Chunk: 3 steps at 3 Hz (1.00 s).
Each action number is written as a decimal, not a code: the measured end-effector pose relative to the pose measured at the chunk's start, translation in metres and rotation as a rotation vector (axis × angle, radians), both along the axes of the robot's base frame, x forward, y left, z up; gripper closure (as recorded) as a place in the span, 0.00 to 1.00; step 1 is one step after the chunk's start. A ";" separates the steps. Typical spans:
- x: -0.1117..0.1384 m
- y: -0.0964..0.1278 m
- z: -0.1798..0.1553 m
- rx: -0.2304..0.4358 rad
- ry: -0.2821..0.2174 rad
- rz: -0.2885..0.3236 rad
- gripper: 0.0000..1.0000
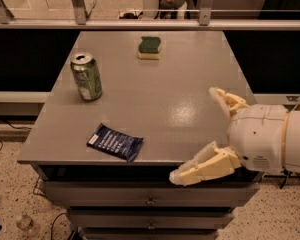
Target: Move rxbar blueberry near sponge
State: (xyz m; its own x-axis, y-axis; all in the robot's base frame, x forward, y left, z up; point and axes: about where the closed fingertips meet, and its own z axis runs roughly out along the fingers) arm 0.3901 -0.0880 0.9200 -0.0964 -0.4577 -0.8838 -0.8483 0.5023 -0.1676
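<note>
A green soda can stands upright, left on the grey table

One rxbar blueberry, one sponge, one green soda can, all on one grey table; three drawer fronts below; one gripper at table's front right corner, two fingers spread apart

The dark blue snack bar lies flat by the front edge of the counter. The green-topped sponge sits far back, well apart. The end effector, fingers spread, is at the front right.
</note>
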 end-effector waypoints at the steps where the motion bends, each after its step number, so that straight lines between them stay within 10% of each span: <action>1: -0.003 0.030 0.001 0.082 -0.025 0.055 0.00; 3: 0.005 0.077 -0.013 0.118 -0.047 0.077 0.00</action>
State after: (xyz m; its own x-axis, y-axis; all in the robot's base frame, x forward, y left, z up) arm 0.3954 -0.0112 0.9066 -0.0221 -0.3545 -0.9348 -0.8775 0.4549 -0.1517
